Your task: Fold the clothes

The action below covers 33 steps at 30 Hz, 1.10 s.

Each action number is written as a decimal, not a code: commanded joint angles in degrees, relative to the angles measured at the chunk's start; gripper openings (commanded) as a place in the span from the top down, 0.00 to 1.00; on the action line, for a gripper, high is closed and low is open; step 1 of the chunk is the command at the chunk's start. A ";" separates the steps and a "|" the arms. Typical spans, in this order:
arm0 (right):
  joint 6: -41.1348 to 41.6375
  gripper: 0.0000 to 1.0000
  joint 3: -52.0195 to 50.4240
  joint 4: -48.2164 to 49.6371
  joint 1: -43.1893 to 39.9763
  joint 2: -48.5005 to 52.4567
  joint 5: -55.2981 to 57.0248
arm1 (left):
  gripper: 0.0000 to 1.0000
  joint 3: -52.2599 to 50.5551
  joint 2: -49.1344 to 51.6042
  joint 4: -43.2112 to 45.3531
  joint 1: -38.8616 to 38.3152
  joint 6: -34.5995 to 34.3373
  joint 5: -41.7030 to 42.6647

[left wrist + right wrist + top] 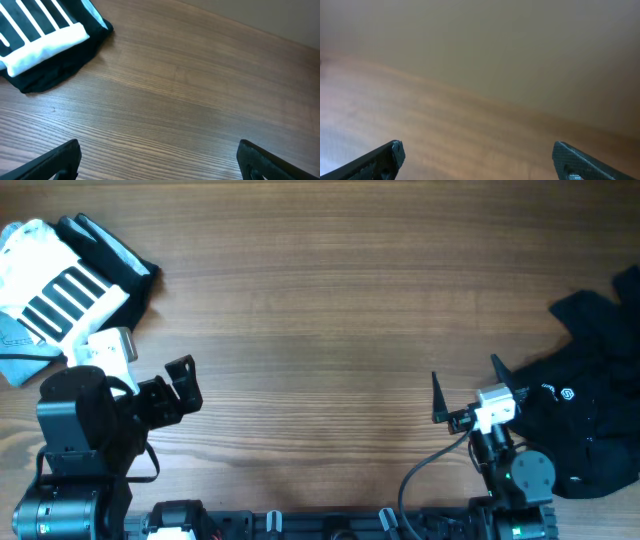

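A folded white T-shirt with black bars [62,288] lies on a dark garment at the table's far left; it also shows in the left wrist view [42,37] at top left. A black garment with a small white logo [590,405] lies crumpled at the right edge. My left gripper [182,385] is open and empty over bare wood, right of the folded shirt; its fingers frame bare table in the left wrist view [160,162]. My right gripper [467,395] is open and empty, just left of the black garment; the right wrist view [480,160] shows only blurred wood and a grey surface beyond the table edge.
A light blue cloth [25,360] lies under the folded pile at the far left. The wooden table [330,310] stretches between the two piles. The arm bases stand along the near edge.
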 commanded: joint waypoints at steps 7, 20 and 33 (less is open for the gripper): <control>7.98 0.00 -0.96 -0.07 0.04 -0.83 2.97 | 0.00 -0.17 -0.22 0.15 -0.15 -0.52 -0.55; 7.98 0.00 -0.96 -0.09 0.04 -0.79 2.97 | 0.00 -0.17 -0.22 0.15 -0.15 -0.52 -0.55; 7.96 0.00 -0.96 -0.09 0.04 -0.79 2.97 | 0.00 -9.75 -12.81 0.59 1.27 -0.48 -1.42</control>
